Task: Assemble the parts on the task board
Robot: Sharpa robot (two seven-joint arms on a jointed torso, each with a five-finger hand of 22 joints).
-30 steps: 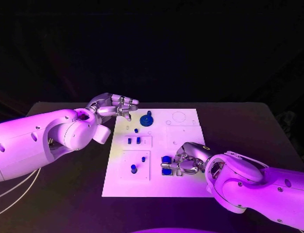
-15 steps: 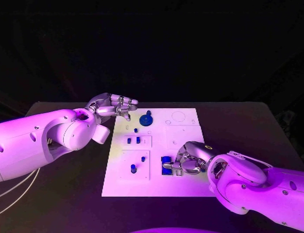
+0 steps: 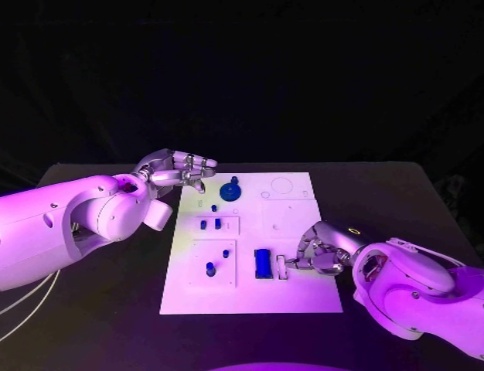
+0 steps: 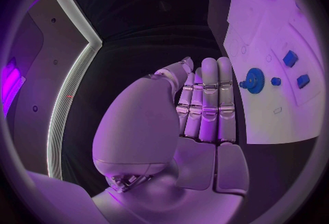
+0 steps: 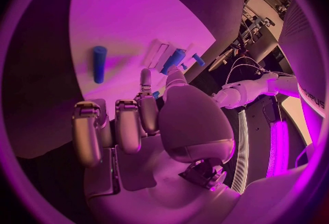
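My right hand [image 3: 318, 256] has drawn back to the task board's [image 3: 298, 297] right edge, fingers curled on nothing. Its blue bar [image 3: 264, 263] now lies on the board. Left hand [image 3: 182, 169] stays curled, empty.

The head camera looks down over the task board [image 3: 251, 247]; each wrist camera peers close past its own fingers [image 4: 209, 98], both sharing that board.
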